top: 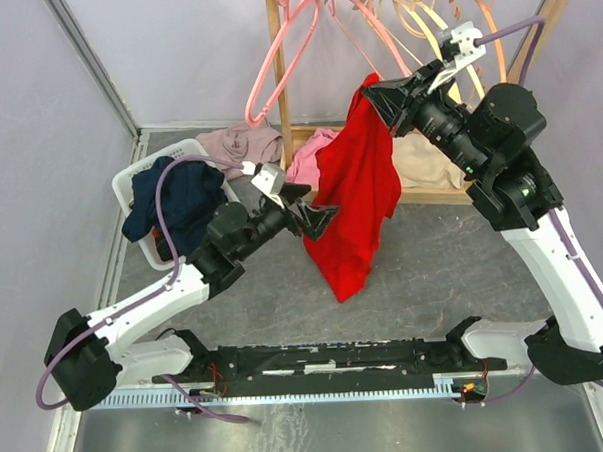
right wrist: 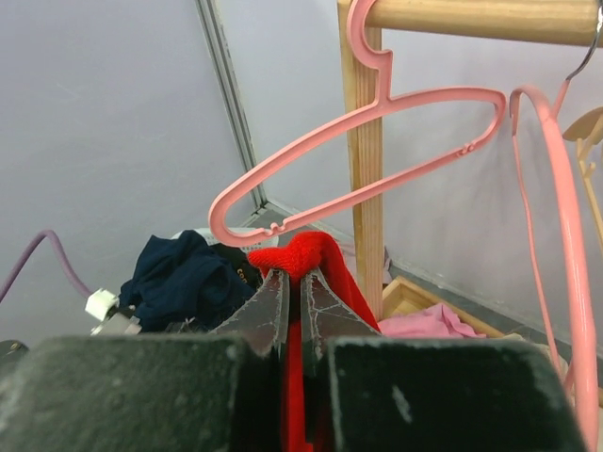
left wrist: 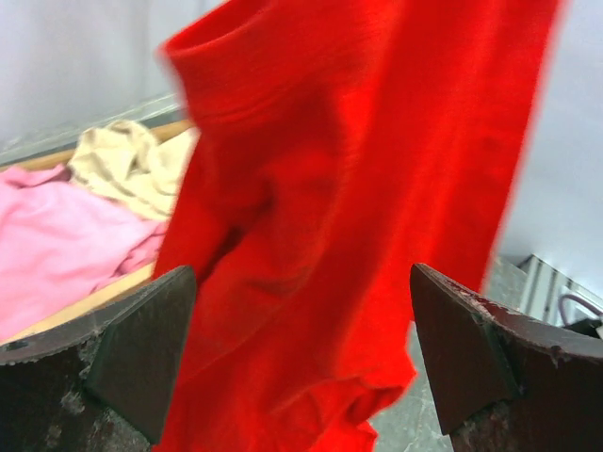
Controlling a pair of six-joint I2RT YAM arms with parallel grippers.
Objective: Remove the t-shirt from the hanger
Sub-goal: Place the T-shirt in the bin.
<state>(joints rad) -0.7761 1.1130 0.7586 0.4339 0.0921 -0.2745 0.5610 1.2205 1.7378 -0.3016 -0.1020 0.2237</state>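
Observation:
The red t-shirt (top: 359, 203) hangs in a long fold from my right gripper (top: 374, 91), which is shut on a bunched bit of its top edge (right wrist: 306, 252). In the right wrist view a bare pink hanger (right wrist: 377, 155) hangs on the wooden rod just above and behind the pinched cloth, and the shirt does not lie on it. My left gripper (top: 321, 220) is open at the shirt's left side, about mid-height. In the left wrist view the red cloth (left wrist: 349, 217) fills the space beyond its spread fingers (left wrist: 151, 348), and I see no contact.
A wooden rack (top: 278, 107) at the back carries several pink and beige hangers (top: 256, 116). Pink (top: 313, 150) and beige (top: 424, 161) clothes lie on its base. A white basket (top: 130, 183) with a navy garment (top: 180, 196) stands at the left.

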